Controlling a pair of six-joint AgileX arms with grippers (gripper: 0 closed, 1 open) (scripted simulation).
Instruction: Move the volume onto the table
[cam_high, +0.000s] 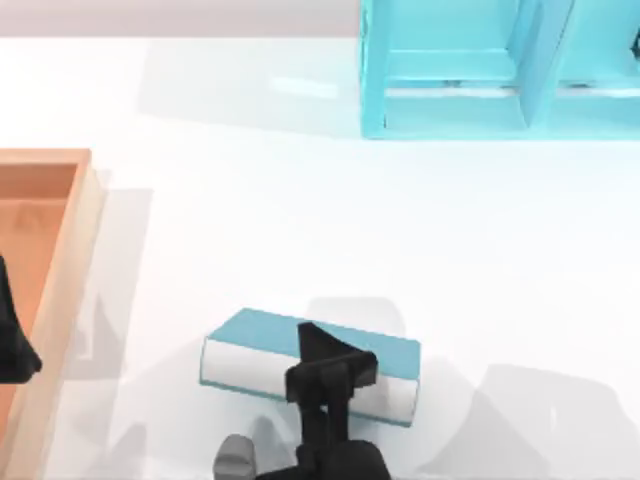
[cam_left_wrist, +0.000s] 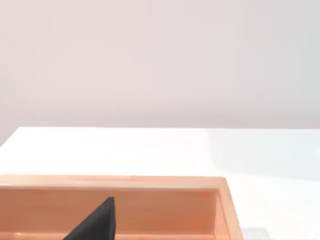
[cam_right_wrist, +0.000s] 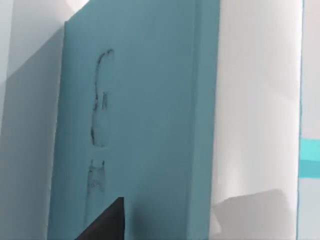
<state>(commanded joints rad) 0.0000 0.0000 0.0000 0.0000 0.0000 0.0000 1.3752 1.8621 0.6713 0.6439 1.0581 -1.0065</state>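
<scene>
From above you see the book (cam_high: 262, 349) tilted on the white desk (cam_high: 300, 230), near its front edge and a little left of centre. Its teal cover faces up and its pale page edges face the front. The right tool (cam_high: 322, 352) reaches in from the front edge and sits over the book's middle, with one dark finger lying on the cover; you cannot tell from here whether its fingers are apart or clamped on the book. A tray (cam_high: 60, 300) of orange-brown wood lies along the left side of the desk, well apart from the book. The left tool (cam_high: 12, 345) hangs over that tray at the far left, parked; whether it is apart or together cannot be told. A cyan shelf (cam_high: 450, 110) stands at the back of the desk, right of centre, far from the book.

In the left wrist view you look across the tray's (cam_left_wrist: 150, 182) rim and inner wall, with white desk (cam_left_wrist: 150, 150) beyond it and a plain pale wall behind. One dark fingertip (cam_left_wrist: 97, 225) of the left tool shows over the tray's inside.

In the right wrist view the book's (cam_right_wrist: 145, 125) teal cover lies close under the camera, with faint dark marks on it and the page edges (cam_right_wrist: 255, 100) beside it. One dark fingertip (cam_right_wrist: 105, 225) of the right tool rests at the cover.
</scene>
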